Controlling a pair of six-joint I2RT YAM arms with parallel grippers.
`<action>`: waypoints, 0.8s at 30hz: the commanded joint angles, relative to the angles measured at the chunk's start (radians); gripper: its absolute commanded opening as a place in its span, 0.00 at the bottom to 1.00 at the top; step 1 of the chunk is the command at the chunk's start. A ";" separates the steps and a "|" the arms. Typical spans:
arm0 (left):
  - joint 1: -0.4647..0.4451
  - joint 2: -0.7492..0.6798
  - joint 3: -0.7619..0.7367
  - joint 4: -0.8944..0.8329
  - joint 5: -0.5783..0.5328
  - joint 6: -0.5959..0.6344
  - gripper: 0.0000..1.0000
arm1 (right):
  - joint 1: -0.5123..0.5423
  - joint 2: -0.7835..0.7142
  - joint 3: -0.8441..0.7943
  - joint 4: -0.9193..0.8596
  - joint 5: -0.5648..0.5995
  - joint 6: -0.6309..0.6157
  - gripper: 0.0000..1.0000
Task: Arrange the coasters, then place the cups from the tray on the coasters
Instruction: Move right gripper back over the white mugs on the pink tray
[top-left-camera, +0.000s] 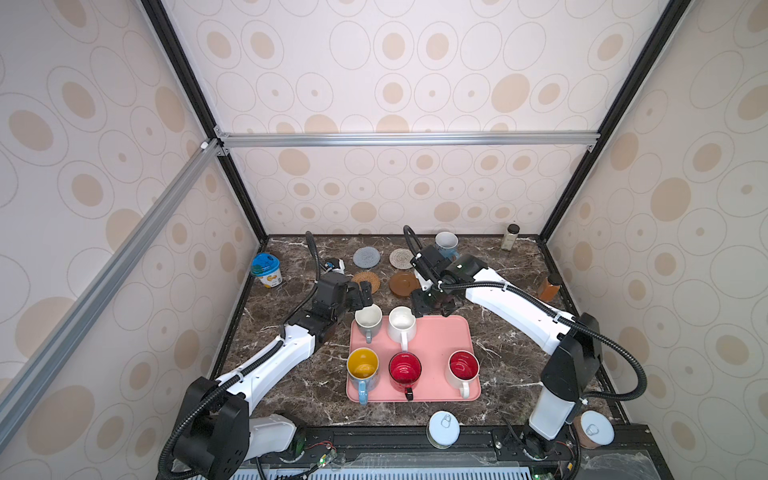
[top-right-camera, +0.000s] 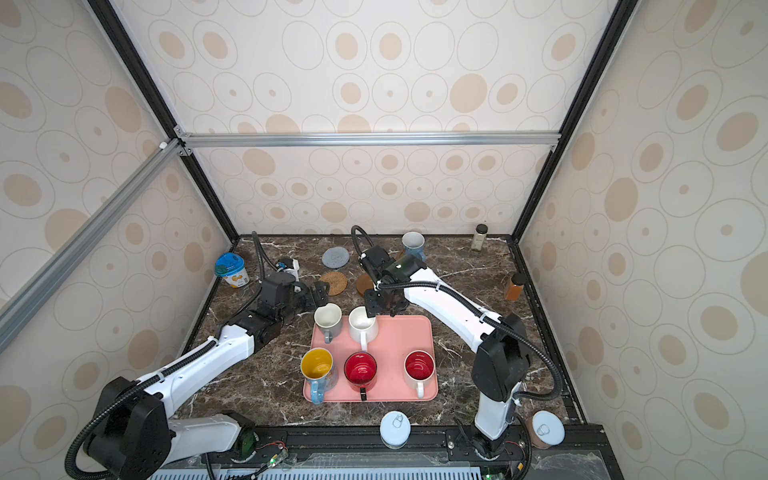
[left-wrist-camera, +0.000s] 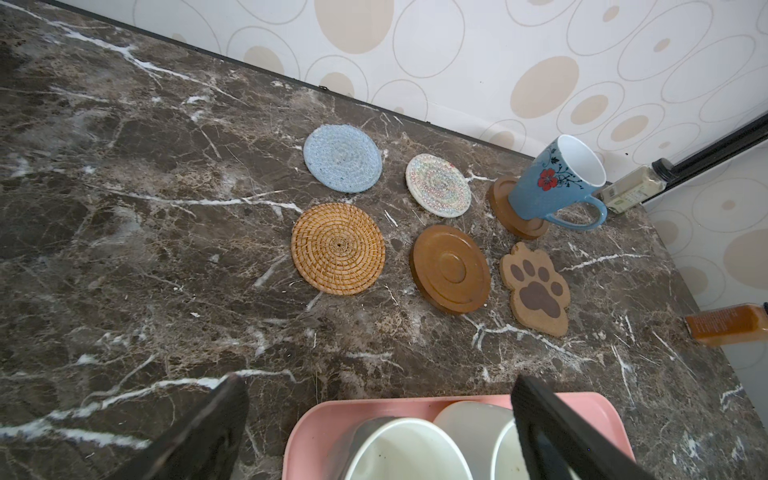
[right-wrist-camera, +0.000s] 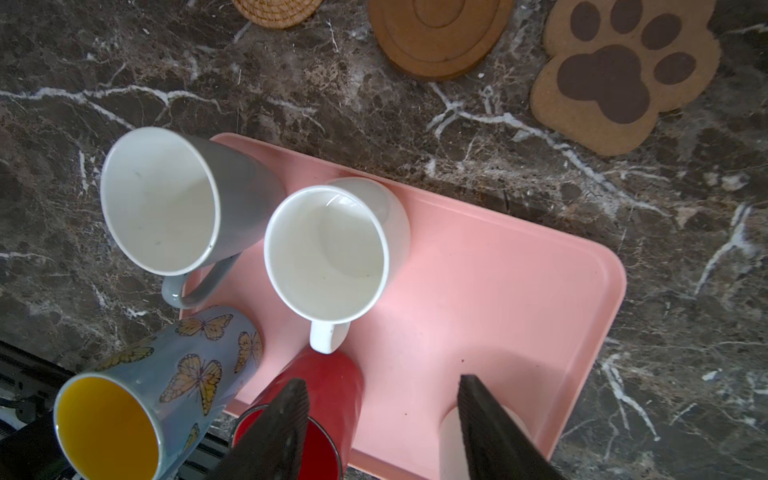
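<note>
Overhead, dark marble tabletop (top-left-camera: 511, 345) within dotted walls (top-left-camera: 415, 62). Pink tray (top-left-camera: 440, 345) near centre, five mugs (top-left-camera: 405, 368) aboard; light blue mug (left-wrist-camera: 552, 183) far back on wooden disc (left-wrist-camera: 500, 199), other coasters (left-wrist-camera: 338, 249) alongside. Left gripper (top-left-camera: 361, 297) wide open, empty, beside grey mug (top-left-camera: 368, 320); right gripper (top-left-camera: 432, 306) half open, empty, above tray's far edge.

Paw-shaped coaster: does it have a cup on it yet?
No, the paw-shaped coaster lies bare in the left wrist view; the light blue cup stands on a wooden disc next to it.

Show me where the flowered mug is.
The flowered mug stands far back on the table, right of centre in both top views, on a wooden coaster.
</note>
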 joint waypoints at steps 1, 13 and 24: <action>0.010 -0.015 0.018 0.015 -0.019 -0.003 1.00 | 0.032 0.040 -0.005 -0.014 -0.021 0.061 0.61; 0.040 -0.024 0.006 0.015 0.000 -0.023 1.00 | 0.094 0.107 -0.016 -0.037 -0.040 0.071 0.60; 0.054 -0.028 -0.004 0.015 0.007 -0.032 1.00 | 0.112 0.146 -0.038 -0.030 -0.025 0.078 0.58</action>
